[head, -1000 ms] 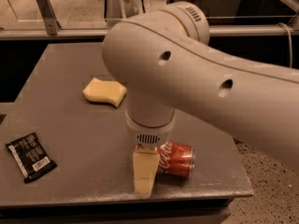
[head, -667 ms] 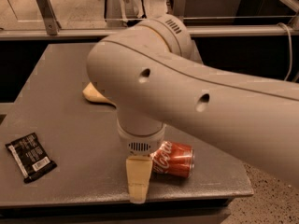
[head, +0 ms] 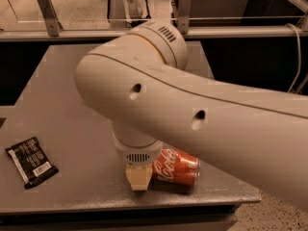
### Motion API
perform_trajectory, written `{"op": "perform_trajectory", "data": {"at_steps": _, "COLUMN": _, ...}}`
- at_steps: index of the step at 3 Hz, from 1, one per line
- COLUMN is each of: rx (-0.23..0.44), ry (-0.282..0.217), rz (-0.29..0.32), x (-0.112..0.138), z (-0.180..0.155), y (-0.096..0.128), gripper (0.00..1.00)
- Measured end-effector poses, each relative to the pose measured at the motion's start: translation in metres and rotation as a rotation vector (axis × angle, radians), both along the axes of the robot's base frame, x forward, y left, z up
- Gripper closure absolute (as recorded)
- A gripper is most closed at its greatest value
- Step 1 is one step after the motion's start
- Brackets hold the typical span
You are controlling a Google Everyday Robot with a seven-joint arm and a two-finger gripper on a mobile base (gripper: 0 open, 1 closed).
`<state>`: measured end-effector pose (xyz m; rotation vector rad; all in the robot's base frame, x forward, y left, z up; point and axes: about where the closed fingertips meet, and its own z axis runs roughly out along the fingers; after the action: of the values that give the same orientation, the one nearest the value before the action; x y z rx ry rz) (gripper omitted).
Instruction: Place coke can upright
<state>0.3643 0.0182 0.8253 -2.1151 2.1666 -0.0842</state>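
The coke can (head: 176,169) is red with white script. It lies on its side near the front right corner of the grey table (head: 72,129). My gripper (head: 139,177) comes down just left of the can. One pale finger (head: 138,178) shows, touching or almost touching the can's left end. The big white arm covers the wrist above and the middle of the table.
A black snack wrapper (head: 31,161) lies flat at the front left of the table. The table's front edge runs just below the can and gripper. A metal rail and posts (head: 45,11) stand behind the table. The sponge is hidden behind the arm.
The arm has swung left and lower, and now hides the yellow sponge. The gripper finger has dropped down close beside the can. The can has stayed lying in place.
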Motion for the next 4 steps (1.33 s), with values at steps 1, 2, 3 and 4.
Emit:
{"op": "perform_trajectory", "data": {"at_steps": 1, "rx": -0.006, "ry": -0.017, "rz": 0.018, "x": 0.007, "z": -0.002, "y": -0.009, "gripper": 0.64}}
{"op": "perform_trajectory", "data": {"at_steps": 2, "rx": -0.005, "ry": -0.017, "rz": 0.018, "x": 0.007, "z": -0.001, "y": -0.009, "gripper": 0.88}}
{"op": "perform_trajectory", "data": {"at_steps": 3, "rx": 0.052, "ry": -0.003, "rz": 0.054, "x": 0.01, "z": 0.005, "y": -0.008, "gripper": 1.0}}
{"op": "perform_trajectory", "data": {"at_steps": 4, "rx": 0.25, "ry": 0.027, "rz": 0.089, "x": 0.028, "z": 0.04, "y": -0.01, "gripper": 1.0}}
